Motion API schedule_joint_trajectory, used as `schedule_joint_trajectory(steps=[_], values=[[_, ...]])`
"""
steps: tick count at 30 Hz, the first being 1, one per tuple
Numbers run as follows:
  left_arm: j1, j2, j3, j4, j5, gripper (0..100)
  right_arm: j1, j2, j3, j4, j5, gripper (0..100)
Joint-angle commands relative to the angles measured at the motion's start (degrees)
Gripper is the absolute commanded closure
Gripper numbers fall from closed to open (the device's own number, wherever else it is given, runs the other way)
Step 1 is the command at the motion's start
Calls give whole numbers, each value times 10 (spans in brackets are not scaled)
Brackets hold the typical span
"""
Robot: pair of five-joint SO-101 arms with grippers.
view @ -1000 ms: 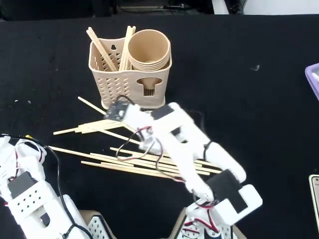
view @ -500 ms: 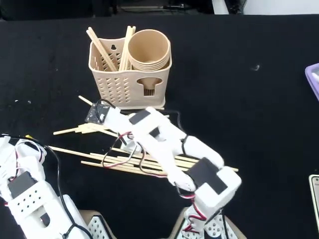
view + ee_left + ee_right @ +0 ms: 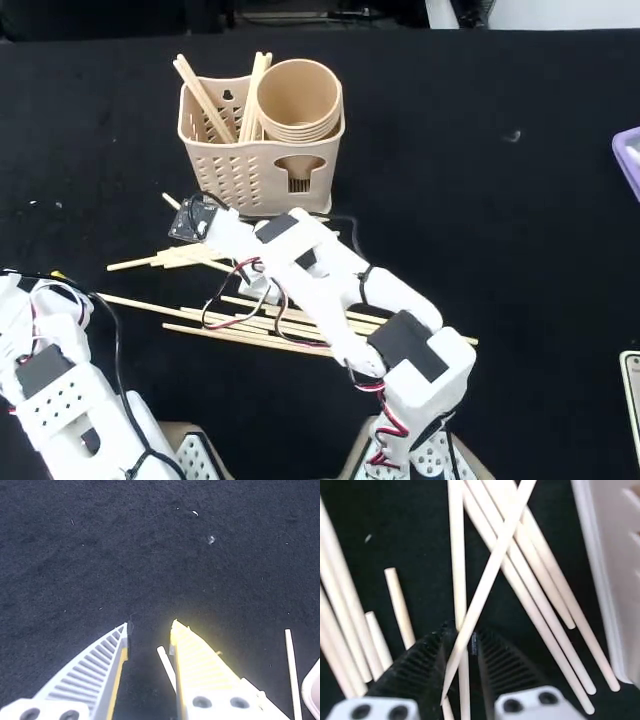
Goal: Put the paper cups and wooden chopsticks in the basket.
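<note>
The beige basket (image 3: pixel 240 170) stands at the back, with stacked paper cups (image 3: pixel 298 100) in one compartment and wooden chopsticks (image 3: pixel 208 98) in the other. Several loose chopsticks (image 3: pixel 250 330) lie on the black table in front of it. My right gripper (image 3: pixel 186 221) is down on the small pile just in front of the basket. In the right wrist view its black jaws (image 3: pixel 461 636) stand narrowly shut on one slanted chopstick (image 3: pixel 492 567), which crosses over others beside the basket wall (image 3: pixel 615 580). My left gripper (image 3: pixel 149 627) is open over bare cloth, with a chopstick end (image 3: pixel 166 661) below it.
The left arm (image 3: pixel 50 385) sits at the near left corner. A purple container's edge (image 3: pixel 628 160) shows at the far right, and a pale object (image 3: pixel 632 375) lies lower on that side. The right arm's body spans the long chopsticks in the middle.
The right arm swung left and lowered from beside the basket onto the small chopstick pile, then nearly stopped. The left arm stayed still.
</note>
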Motion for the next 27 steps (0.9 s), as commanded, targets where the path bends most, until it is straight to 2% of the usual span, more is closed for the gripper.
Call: schedule_joint_trajectory(steps=[1, 20, 27], values=[[0, -9, -17, -9, 4, 852, -4, -21, -9, 21, -2, 988], [-6, -10, -20, -8, 4, 852, -6, -348, 104, 103, -2, 988], [-6, -10, -18, -8, 4, 852, 18, -330, 196, 42, 16, 988]])
